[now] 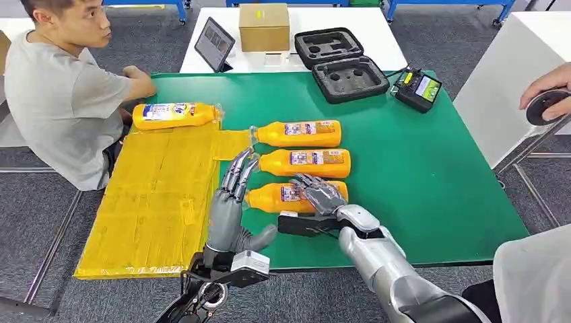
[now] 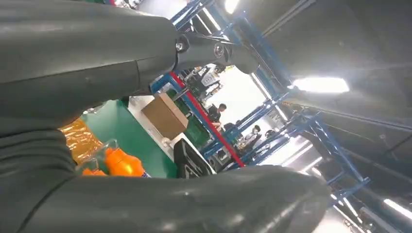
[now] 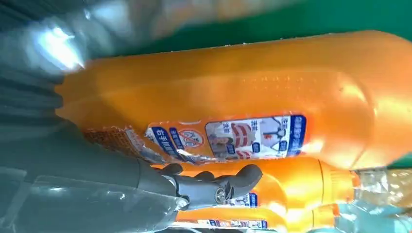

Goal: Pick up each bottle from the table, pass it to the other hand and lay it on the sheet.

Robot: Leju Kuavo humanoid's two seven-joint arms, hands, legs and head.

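Three orange bottles lie side by side on the green table: the far one, the middle one and the nearest one. My right hand is open over the nearest bottle, not gripping it; it lies level with the others. My left hand stands upright and open just left of the bottle necks, fingers straight, holding nothing. A fourth bottle lies at the far end of the yellow sheet. The left wrist view catches one bottle's neck end.
A person sits at the table's left, one hand near the fourth bottle. At the back stand a cardboard box, a tablet, an open black foam case and a small screen device. Another person's hand is at the right.
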